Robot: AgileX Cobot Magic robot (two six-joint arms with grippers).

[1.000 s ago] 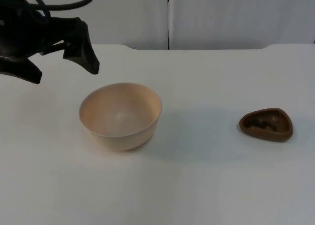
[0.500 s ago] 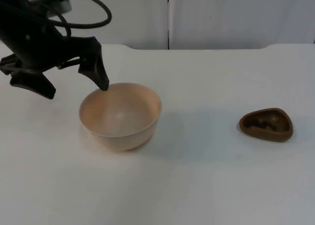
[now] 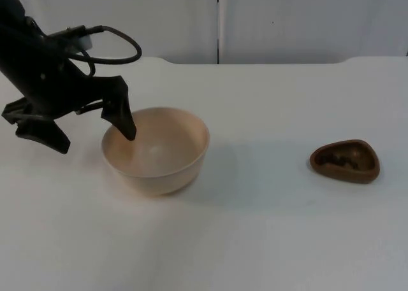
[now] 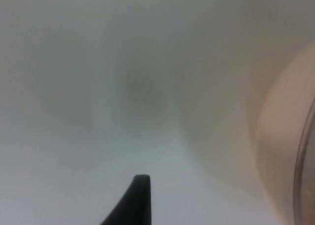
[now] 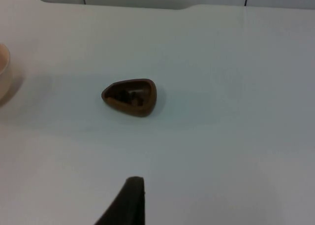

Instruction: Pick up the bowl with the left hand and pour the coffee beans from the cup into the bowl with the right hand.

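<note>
Bowl sits at centre-left of the top view on the white counter, upright and empty, its mouth facing up. The left pincer straddles the bowl's left rim with fingers spread wide: one finger dips inside the bowl against the near-left wall, the other hangs outside, to the left of the bowl and above the counter. That straddle is what the grasp appears to turn on; the rim wall lies between the two fingers, so closing would likely pinch it. Whether either finger already touches the wall cannot be told. In the left wrist view the bowl's pale side can be made out beside a black fingertip, and little else.

Cup, a small brown thing of rounded-triangle outline, stands at the right of the top view, well apart from the bowl. Dark beans lie inside, though their amount is hard to judge. In the right wrist view the cup lies ahead of the right arm's fingertip, with open counter between them. The right arm is clearly the nearer one to the cup and waits; its pincer stands open.
</note>
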